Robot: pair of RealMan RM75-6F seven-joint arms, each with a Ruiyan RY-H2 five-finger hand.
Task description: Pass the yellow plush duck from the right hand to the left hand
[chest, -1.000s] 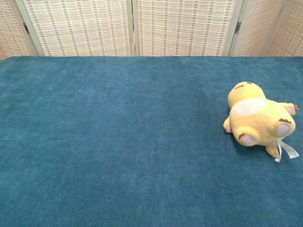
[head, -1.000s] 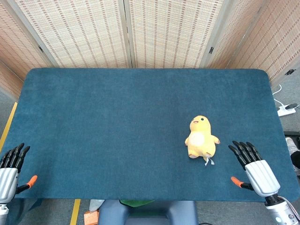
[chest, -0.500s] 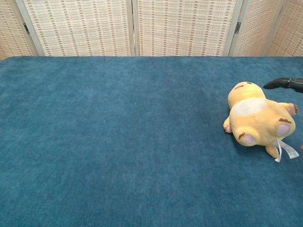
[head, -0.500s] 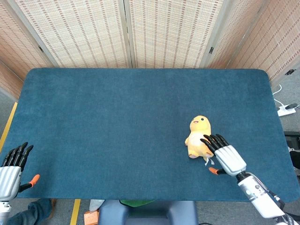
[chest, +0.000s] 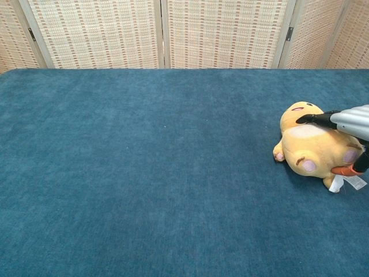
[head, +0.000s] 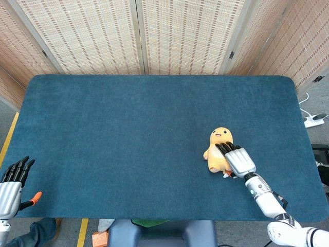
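Note:
The yellow plush duck (head: 217,149) (chest: 304,144) lies on its back on the blue table cover, right of centre, head pointing away from me. My right hand (head: 236,159) (chest: 349,122) lies over its belly. The fingers (chest: 314,119) bend over the top of the duck, and the orange-tipped thumb (chest: 346,170) sits by its lower side near the white tag. The fingers are curling around the toy, and the duck still rests on the table. My left hand (head: 12,184) hovers off the front left corner, fingers straight and apart, holding nothing; the chest view does not show it.
The blue cloth-covered table (head: 128,128) fills both views. Woven folding screens (head: 139,36) stand behind its far edge. A white power strip (head: 313,121) lies on the floor to the right.
My right hand has swept left from the table's front right edge onto the duck, and the duck has shifted slightly. The left hand has barely moved.

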